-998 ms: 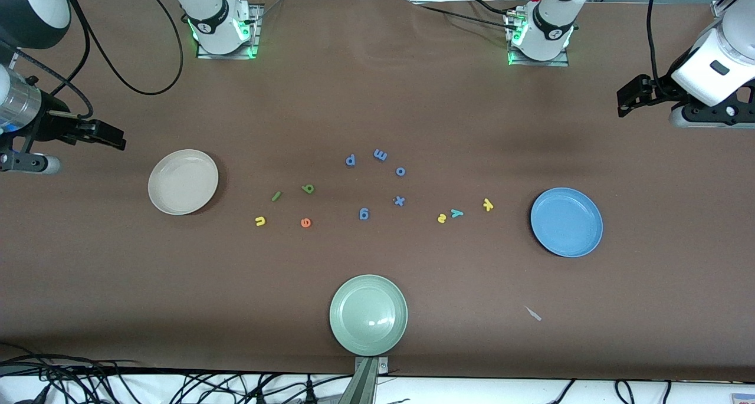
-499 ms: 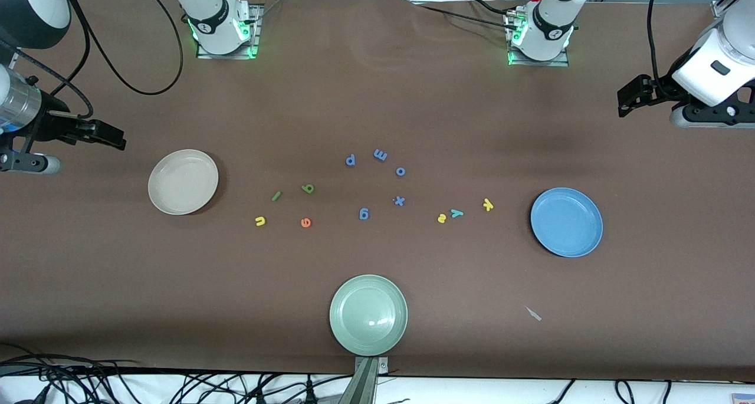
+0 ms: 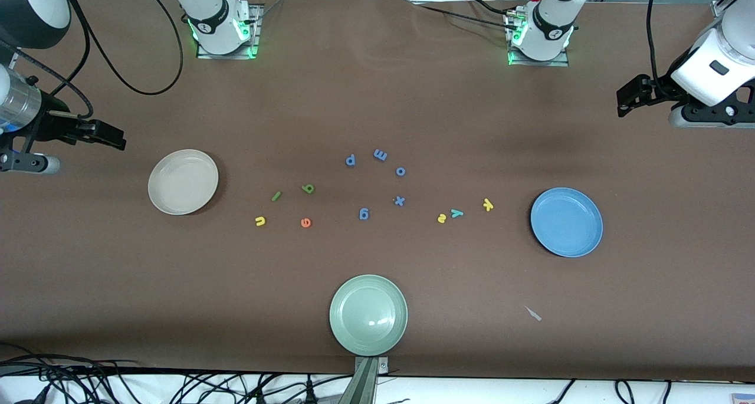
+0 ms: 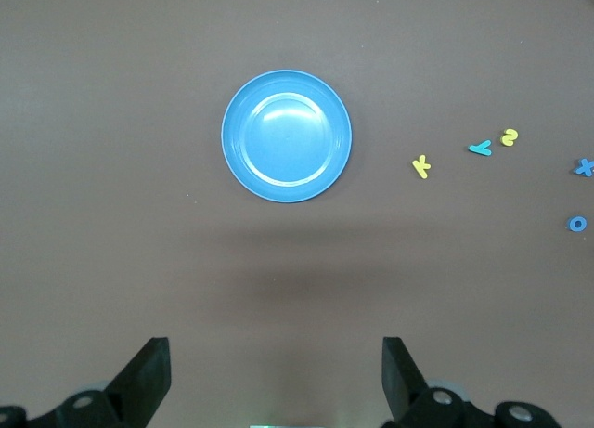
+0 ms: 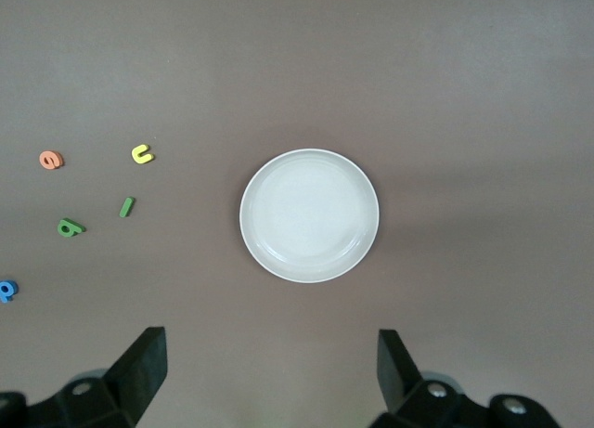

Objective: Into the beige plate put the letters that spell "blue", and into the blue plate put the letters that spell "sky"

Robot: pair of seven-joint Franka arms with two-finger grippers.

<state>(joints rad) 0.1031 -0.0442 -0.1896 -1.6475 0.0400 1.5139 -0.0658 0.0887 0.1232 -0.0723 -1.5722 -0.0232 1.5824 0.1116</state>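
Nearest the front camera, a pale green plate [image 3: 368, 315] is seen on the worktop [image 3: 377, 97]. Farther off, u [image 3: 260, 220], e [image 3: 305, 222], l [image 3: 276, 196] and b [image 3: 308, 188] lie near the beige plate [image 3: 183, 181]; s [image 3: 441, 218], y [image 3: 457, 213] and k [image 3: 488, 204] lie by the blue plate [image 3: 566, 222]. Both plates appear empty. The right end effector [image 5: 269, 372] and the left end effector [image 4: 276, 377] are held open, each apparently raised over its end.

The table [image 3: 377, 97] wears a matt brown cloth, slightly rippled at the upper middle of the front view. The beige plate [image 3: 183, 181], the blue plate [image 3: 566, 222] and the green plate [image 3: 368, 315] at lower centre look like smooth plastic with a soft sheen; the green one carries a small glare spot. The small letters [image 3: 305, 222] look like matt foam. The arms' shells [image 3: 212, 15] are glossy white plastic.
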